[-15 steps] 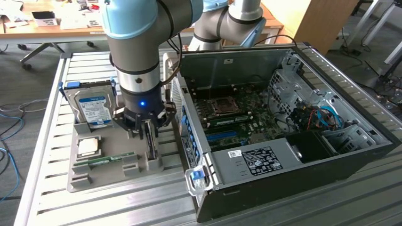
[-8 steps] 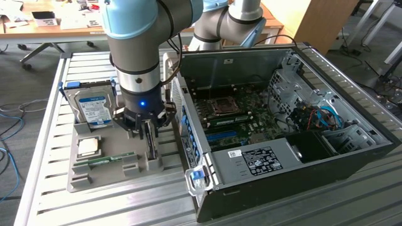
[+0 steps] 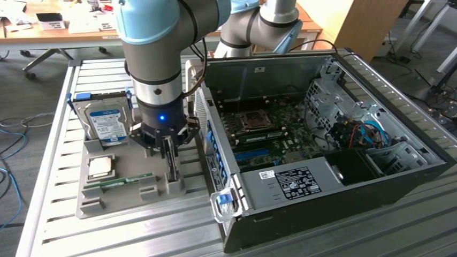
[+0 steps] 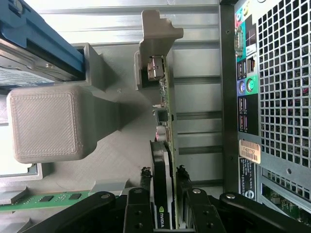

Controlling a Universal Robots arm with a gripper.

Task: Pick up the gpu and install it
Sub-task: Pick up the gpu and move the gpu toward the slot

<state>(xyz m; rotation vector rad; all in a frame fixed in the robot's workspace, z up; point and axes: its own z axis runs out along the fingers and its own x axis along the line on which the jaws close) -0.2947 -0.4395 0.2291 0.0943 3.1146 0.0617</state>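
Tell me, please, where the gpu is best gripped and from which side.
Take the gpu by its top edge from straight above, pinching its two flat faces: it stands on edge in the grey holder, thin side up, the case close beside.

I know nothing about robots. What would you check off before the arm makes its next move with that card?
1. Gripper lined up over the gpu, straddling it: ok.
2. Gpu standing on edge in its gray holder: ok.
3. Gpu firmly held: cannot tell.
4. Hard drive and memory stick apart from the gripper: ok.
5. Case lying open, motherboard exposed: ok.
6. Slot in the case free for the gpu: ok.
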